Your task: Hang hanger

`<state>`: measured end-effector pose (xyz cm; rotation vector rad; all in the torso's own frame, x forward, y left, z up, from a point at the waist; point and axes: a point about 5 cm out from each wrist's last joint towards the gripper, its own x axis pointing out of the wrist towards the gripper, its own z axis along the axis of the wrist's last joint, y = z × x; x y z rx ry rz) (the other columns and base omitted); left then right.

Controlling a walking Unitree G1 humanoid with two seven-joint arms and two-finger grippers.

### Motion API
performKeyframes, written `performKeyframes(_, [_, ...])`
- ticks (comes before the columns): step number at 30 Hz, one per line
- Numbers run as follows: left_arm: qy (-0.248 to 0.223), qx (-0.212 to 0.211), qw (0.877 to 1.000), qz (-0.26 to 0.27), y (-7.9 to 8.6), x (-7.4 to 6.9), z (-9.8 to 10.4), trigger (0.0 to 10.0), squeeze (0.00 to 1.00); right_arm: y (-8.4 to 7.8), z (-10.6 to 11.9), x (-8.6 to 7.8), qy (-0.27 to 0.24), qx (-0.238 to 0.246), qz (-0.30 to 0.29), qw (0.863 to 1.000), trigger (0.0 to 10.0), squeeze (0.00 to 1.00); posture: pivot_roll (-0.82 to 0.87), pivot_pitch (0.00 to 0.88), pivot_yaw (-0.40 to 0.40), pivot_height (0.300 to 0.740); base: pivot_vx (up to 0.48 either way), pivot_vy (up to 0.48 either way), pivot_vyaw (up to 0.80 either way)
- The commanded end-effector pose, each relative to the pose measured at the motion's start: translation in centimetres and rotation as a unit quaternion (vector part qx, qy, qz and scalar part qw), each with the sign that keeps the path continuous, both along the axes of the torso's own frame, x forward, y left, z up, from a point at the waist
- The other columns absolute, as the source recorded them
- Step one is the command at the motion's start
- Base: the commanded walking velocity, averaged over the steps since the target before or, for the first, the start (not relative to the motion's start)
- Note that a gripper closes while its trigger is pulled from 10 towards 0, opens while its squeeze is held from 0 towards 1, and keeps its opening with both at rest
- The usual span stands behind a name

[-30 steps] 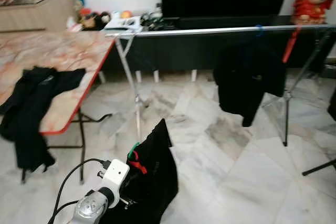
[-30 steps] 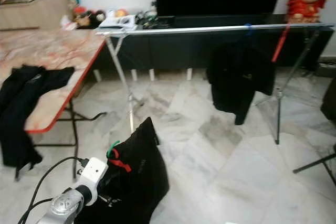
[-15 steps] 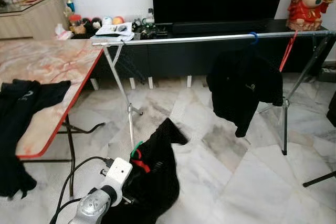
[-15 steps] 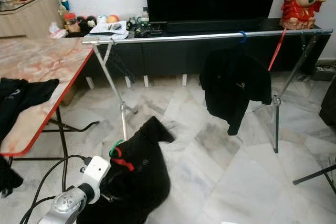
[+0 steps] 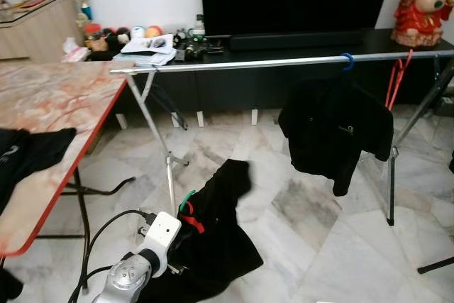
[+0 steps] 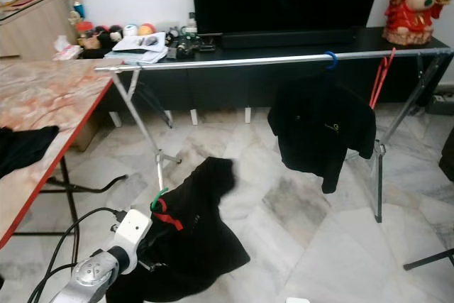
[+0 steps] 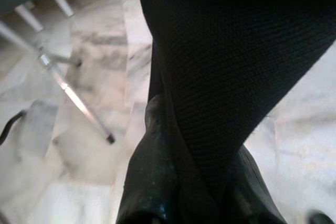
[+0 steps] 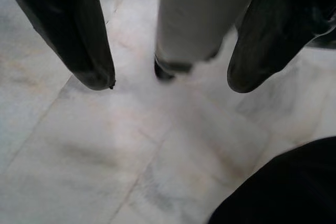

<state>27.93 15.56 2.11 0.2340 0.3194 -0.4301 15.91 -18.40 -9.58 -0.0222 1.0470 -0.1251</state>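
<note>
Left hand (image 7: pixel 184 203) closed on black shirt (image 5: pixel 213 239), carried low, well short of the rail (image 5: pixel 284 62); we judge shirt light, floppy; hold near hanger (image 5: pixel 187 212); right hand (image 8: pixel 168 77) open, empty.

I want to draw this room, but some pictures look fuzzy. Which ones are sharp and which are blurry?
Left eye view: mostly sharp; the silver rail and the hung black shirt look crisp. Left wrist view: black cloth sits so close that its weave shows, while the floor behind is soft. Right wrist view: hazy floor, with the right tool's black fingers fairly clear.
</note>
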Motion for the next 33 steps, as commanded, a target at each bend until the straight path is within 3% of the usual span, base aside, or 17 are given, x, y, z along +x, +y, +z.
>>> performKeyframes(1, [-0.013, 0.0, 1.0, -0.01, -0.4, 0.4, 0.5, 10.0, 0.0, -0.1, -0.1, -0.2, 0.004, -0.006, -0.002, 1.0, 10.0, 0.0, 0.05, 0.017, 0.061, 0.74, 0.36, 0.0, 0.0])
performKeyframes(10, [-0.011, 0.002, 1.0, -0.016, -0.6, 0.3, 0.5, 10.0, 0.0, 0.0, 0.1, 0.3, 0.001, -0.009, -0.004, 1.0, 10.0, 0.0, 0.05, 0.021, 0.061, 0.74, 0.361, 0.0, 0.0])
performKeyframes(15, [-0.009, 0.002, 1.0, -0.021, -0.8, 0.3, 0.5, 10.0, 0.0, -0.4, 0.3, 0.6, -0.001, -0.01, -0.007, 1.0, 10.0, 0.0, 0.05, 0.022, 0.06, 0.74, 0.365, 0.0, -0.79])
performKeyframes(33, [-0.013, 0.004, 1.0, -0.019, -1.1, 0.7, 0.8, 10.0, 0.0, -0.5, 0.5, 1.0, -0.007, -0.009, -0.001, 1.0, 10.0, 0.0, 0.05, 0.014, 0.058, 0.74, 0.365, 0.0, 0.0])
